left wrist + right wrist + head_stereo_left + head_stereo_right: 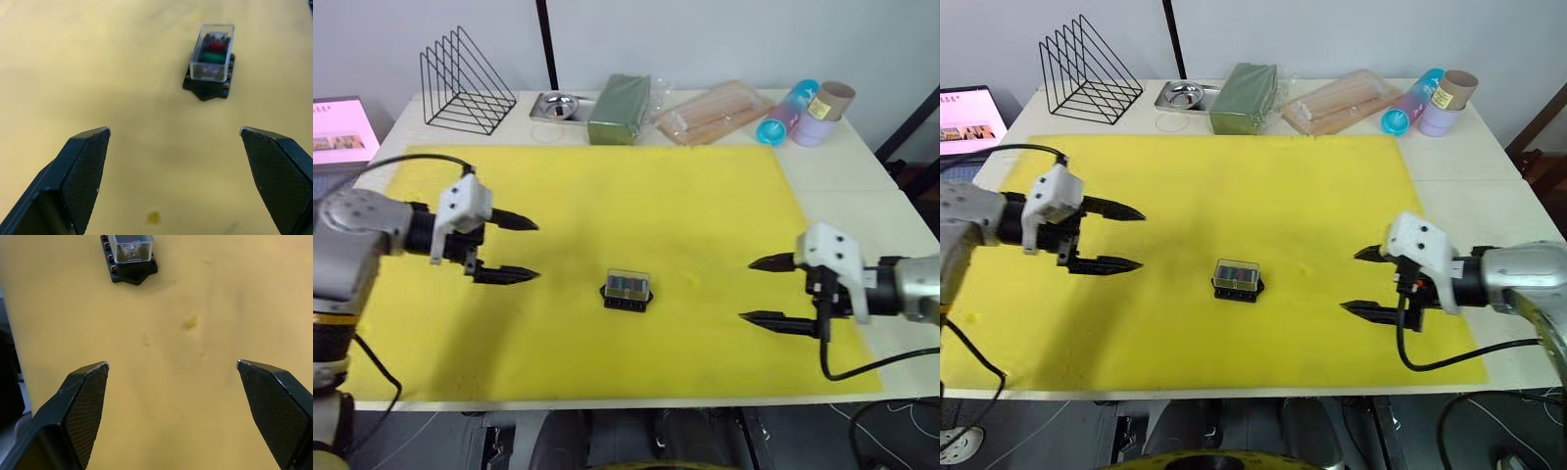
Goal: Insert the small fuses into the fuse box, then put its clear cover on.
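Currently, the small black rectangular fuse box [627, 294] sits mid-mat on the yellow-covered surface [705, 196], with the transparent rectangular clear cover [212, 53] seated on top and red and green fuses [213, 51] visible beneath. The left gripper [514, 249] and right gripper [766, 291] are spread wide, empty, flanking it well apart.

No text, label, brand, number or sign can be read anywhere in these views. The laptop screen [340, 132] at the far left edge of the table shows a pink page with a few lines of writing, too small to make out. The cardboard tube [829, 101] at the far right carries a pale label whose print is likewise too small to tell. The fuse box [209, 78] shows no legible marking.
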Controlling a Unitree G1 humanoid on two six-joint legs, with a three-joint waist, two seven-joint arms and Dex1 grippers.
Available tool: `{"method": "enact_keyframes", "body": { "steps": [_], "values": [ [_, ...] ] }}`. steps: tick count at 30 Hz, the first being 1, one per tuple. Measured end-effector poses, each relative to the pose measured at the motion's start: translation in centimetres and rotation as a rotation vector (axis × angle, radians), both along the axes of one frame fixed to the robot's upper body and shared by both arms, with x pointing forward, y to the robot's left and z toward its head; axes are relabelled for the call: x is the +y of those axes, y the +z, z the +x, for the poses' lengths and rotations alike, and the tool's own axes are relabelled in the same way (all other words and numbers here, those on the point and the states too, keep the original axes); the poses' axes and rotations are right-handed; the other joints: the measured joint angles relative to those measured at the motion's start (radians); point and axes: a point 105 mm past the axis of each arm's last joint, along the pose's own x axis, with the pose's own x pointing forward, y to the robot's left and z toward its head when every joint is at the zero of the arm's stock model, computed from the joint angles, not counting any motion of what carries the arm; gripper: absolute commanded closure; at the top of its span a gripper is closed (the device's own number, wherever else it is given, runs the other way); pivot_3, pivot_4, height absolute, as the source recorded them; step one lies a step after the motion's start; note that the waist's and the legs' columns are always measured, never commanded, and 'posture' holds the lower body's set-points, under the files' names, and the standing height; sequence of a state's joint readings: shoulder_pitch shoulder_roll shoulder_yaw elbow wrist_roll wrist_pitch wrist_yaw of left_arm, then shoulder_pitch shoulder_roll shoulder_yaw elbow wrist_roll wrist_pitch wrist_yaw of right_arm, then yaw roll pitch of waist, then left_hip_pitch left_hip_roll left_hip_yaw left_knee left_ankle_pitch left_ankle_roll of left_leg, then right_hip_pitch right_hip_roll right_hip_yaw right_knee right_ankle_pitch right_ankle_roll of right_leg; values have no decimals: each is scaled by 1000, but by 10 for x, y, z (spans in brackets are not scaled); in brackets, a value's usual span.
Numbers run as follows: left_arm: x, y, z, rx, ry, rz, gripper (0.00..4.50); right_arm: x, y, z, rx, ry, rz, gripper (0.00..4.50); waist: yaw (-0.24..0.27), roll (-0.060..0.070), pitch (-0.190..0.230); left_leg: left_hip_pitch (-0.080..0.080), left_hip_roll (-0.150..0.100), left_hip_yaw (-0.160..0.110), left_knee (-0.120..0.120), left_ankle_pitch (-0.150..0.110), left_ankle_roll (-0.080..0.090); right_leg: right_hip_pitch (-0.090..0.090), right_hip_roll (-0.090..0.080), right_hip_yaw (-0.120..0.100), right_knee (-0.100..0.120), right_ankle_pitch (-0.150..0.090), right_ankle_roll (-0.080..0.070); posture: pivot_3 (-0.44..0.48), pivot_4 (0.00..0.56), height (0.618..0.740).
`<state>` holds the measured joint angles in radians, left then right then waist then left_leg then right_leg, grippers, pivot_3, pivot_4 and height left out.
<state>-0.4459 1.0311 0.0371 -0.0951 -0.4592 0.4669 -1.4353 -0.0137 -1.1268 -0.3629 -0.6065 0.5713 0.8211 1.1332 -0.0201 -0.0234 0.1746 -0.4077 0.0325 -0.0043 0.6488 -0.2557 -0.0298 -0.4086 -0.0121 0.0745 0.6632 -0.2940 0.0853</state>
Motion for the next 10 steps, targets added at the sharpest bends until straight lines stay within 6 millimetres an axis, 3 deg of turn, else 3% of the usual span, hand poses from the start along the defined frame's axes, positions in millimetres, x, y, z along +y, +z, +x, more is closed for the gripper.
{"method": "enact_keyframes", "body": {
  "steps": [2, 4, 6, 10],
  "values": [
    [19, -2, -6, 61, 73, 11, 0, -16, -1, -6, 23, -42, -25, 31, 0, -2, 5, 0, 0, 1, 0, 0, 0, 0, 1, 0, 1, 0, 0, 0, 150, 740],
    [37, 8, -7, 57, 149, 19, 0, -34, 4, -8, 10, -95, -47, 31, 1, -4, 7, 0, 0, 1, 1, 0, -1, 0, 1, -1, 0, -1, -3, 0, 150, 740],
    [42, 18, -9, 32, 164, 22, 0, -40, 10, -8, -14, -113, -54, 31, 2, -3, 7, 1, 1, 1, 1, 0, -1, 1, -1, 0, 0, -2, -4, 0, 150, 740],
    [40, 12, -13, 56, 149, 17, 0, -40, 11, -10, -20, -98, -56, 31, 3, -2, 9, 1, 1, 2, 3, 1, -1, 1, -3, 1, 0, -2, -4, 0, 150, 740]
  ]
}}
